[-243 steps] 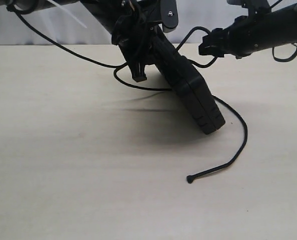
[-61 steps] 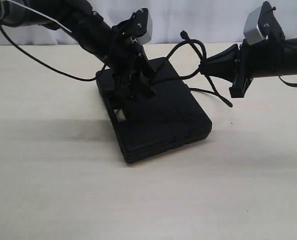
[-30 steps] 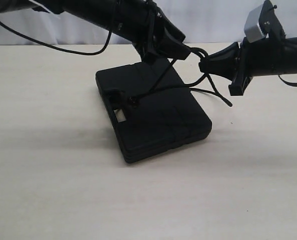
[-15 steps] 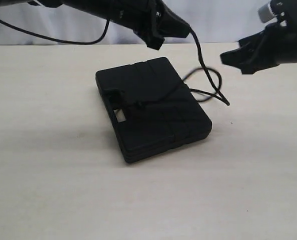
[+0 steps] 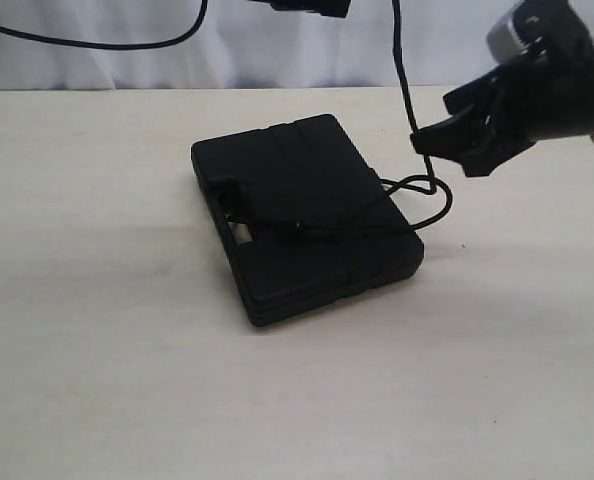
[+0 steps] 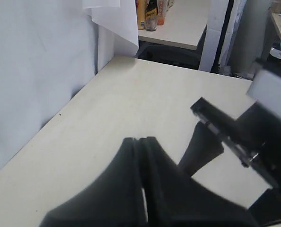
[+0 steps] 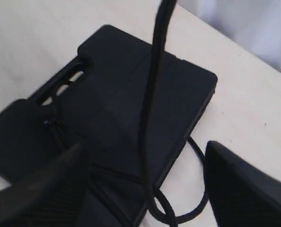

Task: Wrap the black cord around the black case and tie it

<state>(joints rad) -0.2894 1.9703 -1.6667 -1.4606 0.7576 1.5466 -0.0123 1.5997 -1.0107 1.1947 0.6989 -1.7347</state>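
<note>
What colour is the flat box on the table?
The black case is plain matte black; the exterior view shows it best.

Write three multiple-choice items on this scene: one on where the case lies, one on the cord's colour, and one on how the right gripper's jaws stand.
1. Where does the case lie?
A. Flat on the table
B. Lifted in the air
C. Standing on its edge

2. What colour is the cord?
A. White
B. Black
C. Red

3. How do the jaws of the right gripper stand?
A. Shut on the case
B. Shut on nothing
C. Open, with the cord between them

Answers:
1. A: the case's broad face points up and its underside rests on the table.
2. B: the cord is as dark as the case it crosses.
3. C: the right wrist view shows the jaws wide apart, one on each side of the cord.
</note>
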